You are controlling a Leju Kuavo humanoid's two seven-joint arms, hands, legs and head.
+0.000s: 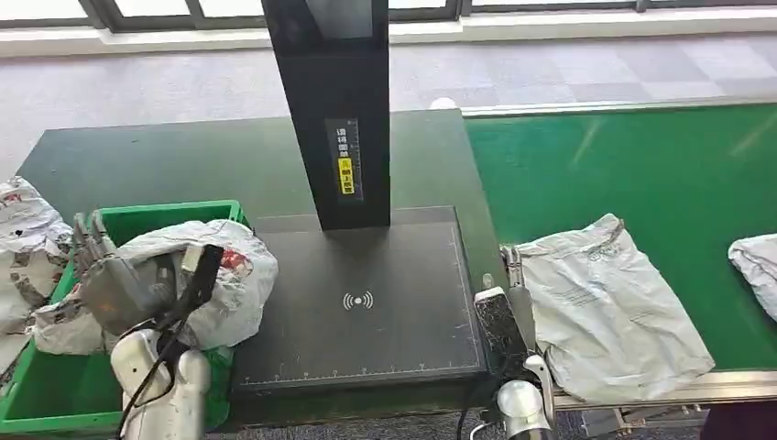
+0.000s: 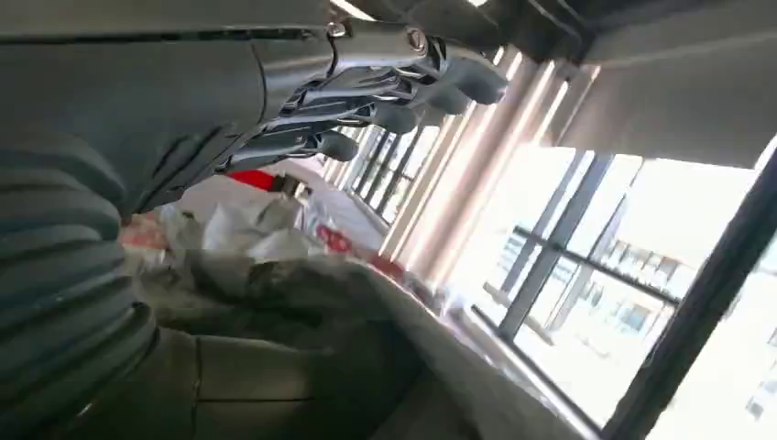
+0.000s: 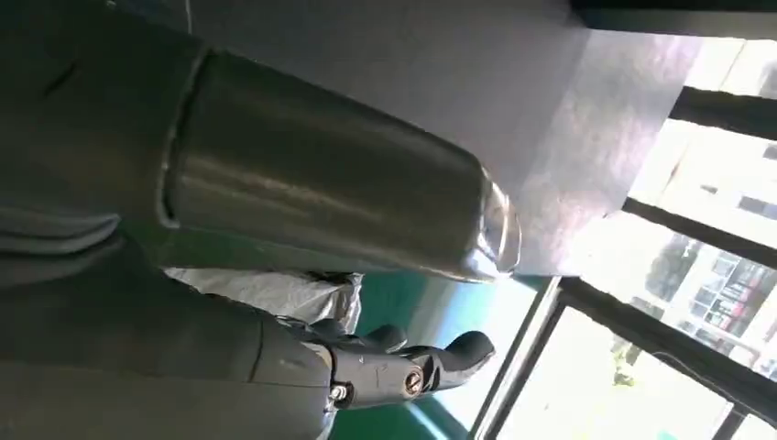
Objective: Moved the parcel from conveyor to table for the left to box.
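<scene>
**Left hand is open over a parcel in the bin; right hand rests by the belt**

Seen from the head camera, the left hand (image 1: 114,280) is open over a crumpled white parcel (image 1: 220,275) with red print, which lies in a green bin (image 1: 55,394) on the left end of a dark desk (image 1: 183,156). Part of the parcel hangs over a black scanner pad (image 1: 366,302) beside the bin. A black post (image 1: 334,101) rises from the back of the pad. To the right runs a green belt (image 1: 641,174). A flat grey bag (image 1: 600,302) lies on its near edge. The right hand (image 1: 508,312) sits just beside that bag, fingers apart and holding nothing. More bags (image 1: 23,247) lie left of the bin.
</scene>
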